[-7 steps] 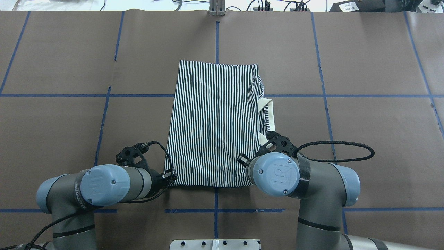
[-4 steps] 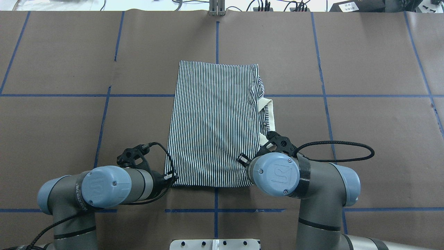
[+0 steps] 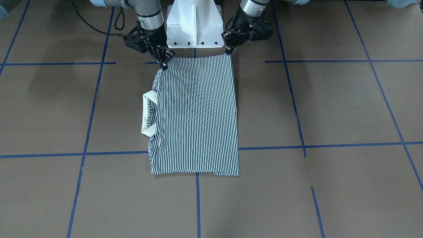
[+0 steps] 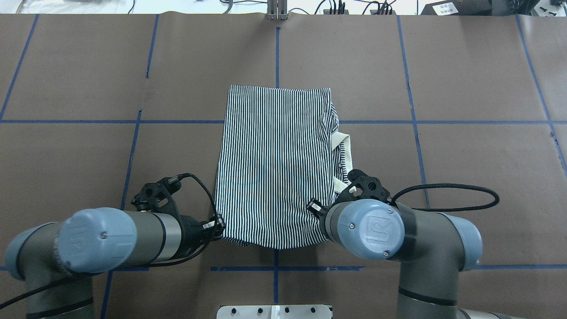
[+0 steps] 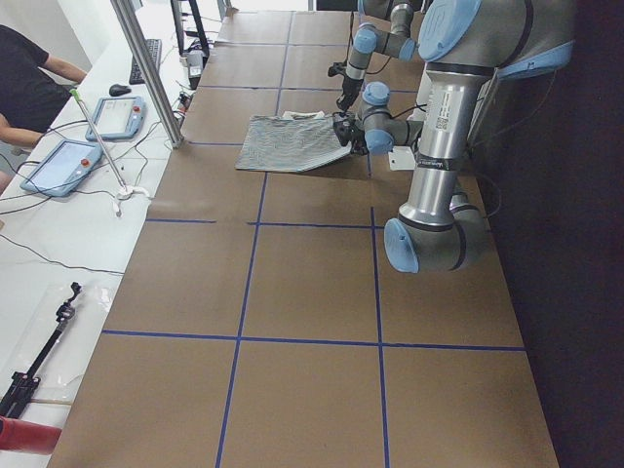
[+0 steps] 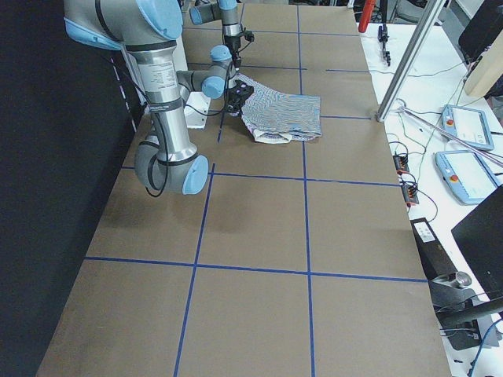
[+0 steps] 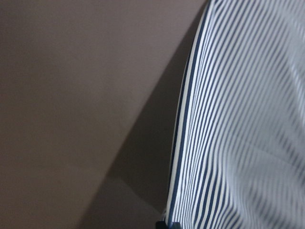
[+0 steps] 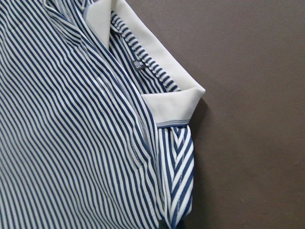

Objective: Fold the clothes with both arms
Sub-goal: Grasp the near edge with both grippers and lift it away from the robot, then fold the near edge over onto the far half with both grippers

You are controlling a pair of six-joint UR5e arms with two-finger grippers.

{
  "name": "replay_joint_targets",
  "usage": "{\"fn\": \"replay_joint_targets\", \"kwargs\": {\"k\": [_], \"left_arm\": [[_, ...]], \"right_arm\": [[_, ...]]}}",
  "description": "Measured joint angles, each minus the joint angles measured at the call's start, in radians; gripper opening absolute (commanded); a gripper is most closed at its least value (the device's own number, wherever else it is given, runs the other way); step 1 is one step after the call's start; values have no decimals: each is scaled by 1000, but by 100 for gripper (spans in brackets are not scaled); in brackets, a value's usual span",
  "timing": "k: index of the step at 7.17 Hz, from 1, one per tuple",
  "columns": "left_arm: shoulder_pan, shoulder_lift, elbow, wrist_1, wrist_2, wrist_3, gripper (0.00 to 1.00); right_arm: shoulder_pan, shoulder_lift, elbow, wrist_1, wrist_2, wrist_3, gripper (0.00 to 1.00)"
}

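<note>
Lift step: left gripper [image 3: 228, 50] and right gripper [image 3: 164, 62] clamp polo shirt [image 3: 195, 115] corners, upper centre; next move needs synchronised travel.

Reaches in low with the left silver-grey tubular arm with light-blue joint caps [image 4: 150, 235], forearm nearly level and aimed toward the middle. Pinches its black two-finger left gripper [image 3: 228, 50] tight on one near corner of the navy-and-white striped polo shirt [image 4: 274, 159], fingers pressed together and tipped downward. Bends the matching silver-grey right arm [image 4: 425, 241] sharply at the elbow, with the round blue wrist cap facing up. Clamps the black two-finger right gripper [image 3: 164, 63] on the other near corner, fingertips angled down and inward. Holds both grippers at about the same height, well apart, each wrist turned toward the other.
</note>
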Motion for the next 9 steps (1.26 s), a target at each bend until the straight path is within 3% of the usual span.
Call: {"fn": "replay_joint_targets", "kwargs": {"k": [2,3,7,8,9], "left_arm": [[-35,-19,-94,87,-22,4,0],[-95,-53,-64,98,-28,30,0],[-304,-232,274,42,-28,196,0],[-328,-253,364,-8,-27,226,0],[-343,-275,439,-44,-24,257,0]], "right_arm": [[44,-20,125,0,14,24,0],[106,-4,105,3,37,7,0],[329,181,-221,18,116,-96,0],[365,240,-337,54,135,-107,0],[390,295,-469,124,147,-117,6]]}}
